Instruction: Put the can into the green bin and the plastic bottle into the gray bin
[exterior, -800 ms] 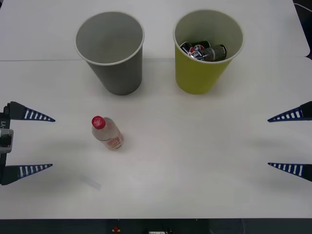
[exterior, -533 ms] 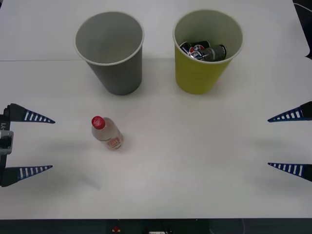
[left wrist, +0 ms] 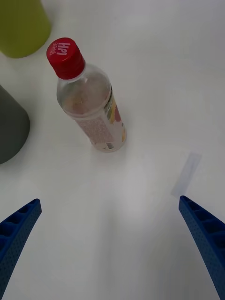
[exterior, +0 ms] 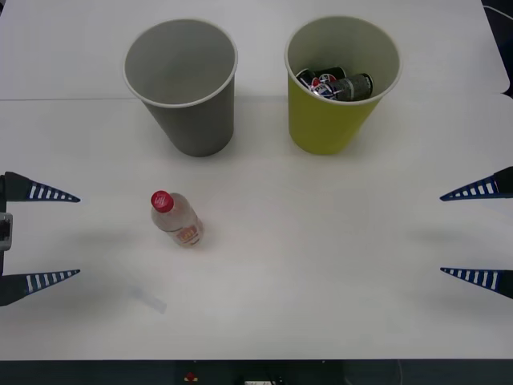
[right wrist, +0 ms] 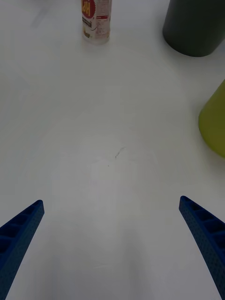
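The clear plastic bottle [exterior: 176,220] with a red cap stands upright on the white table, left of centre; it also appears as the bottle [left wrist: 89,104] and the bottle [right wrist: 96,19]. The gray bin [exterior: 182,86] stands at the back left, with nothing showing inside. Beside it, the green bin [exterior: 340,82] holds dark cans [exterior: 335,84]. My left gripper [exterior: 70,236] is open at the left edge, level with the bottle and apart from it. At the right edge my right gripper [exterior: 442,234] is open with nothing between its fingers.
A small clear strip of tape or film [exterior: 150,300] lies on the table [exterior: 321,241] in front of the bottle, seen also as the strip [left wrist: 186,174]. The table's front edge runs along the bottom of the front view.
My left gripper has drawn back slightly toward the left edge, away from the bottle. The bottle, both bins and the right gripper have stayed put.
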### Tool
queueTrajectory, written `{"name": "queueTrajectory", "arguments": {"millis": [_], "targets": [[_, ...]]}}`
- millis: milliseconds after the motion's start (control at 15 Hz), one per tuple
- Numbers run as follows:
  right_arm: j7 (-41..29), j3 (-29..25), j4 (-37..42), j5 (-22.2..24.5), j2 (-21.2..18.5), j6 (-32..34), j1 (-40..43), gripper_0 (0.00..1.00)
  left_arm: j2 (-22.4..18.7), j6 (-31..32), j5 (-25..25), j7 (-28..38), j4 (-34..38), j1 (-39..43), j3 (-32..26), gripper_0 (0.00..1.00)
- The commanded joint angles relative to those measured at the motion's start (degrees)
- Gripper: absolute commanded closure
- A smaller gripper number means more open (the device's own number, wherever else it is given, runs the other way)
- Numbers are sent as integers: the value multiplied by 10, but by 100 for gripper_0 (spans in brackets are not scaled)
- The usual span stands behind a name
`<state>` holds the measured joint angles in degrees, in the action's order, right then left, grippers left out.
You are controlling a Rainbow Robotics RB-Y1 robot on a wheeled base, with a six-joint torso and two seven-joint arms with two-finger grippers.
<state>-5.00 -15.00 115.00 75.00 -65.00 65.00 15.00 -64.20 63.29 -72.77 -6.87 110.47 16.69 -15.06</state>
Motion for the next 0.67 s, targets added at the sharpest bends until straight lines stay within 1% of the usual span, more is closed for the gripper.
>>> {"name": "queueTrajectory", "arguments": {"millis": [67,200,467,667], "targets": [[0,0,0,0,0,0,0,0,1,0,33,-14,-37,-16,30,0],[0,0,0,0,0,0,0,0,1,-17,74,-62,-72,-32,66,0],[0,0,0,0,0,0,0,0,4,-29,134,-146,-136,-64,120,0],[0,0,0,0,0,0,0,0,21,-28,161,-187,-176,-87,142,0]]}}
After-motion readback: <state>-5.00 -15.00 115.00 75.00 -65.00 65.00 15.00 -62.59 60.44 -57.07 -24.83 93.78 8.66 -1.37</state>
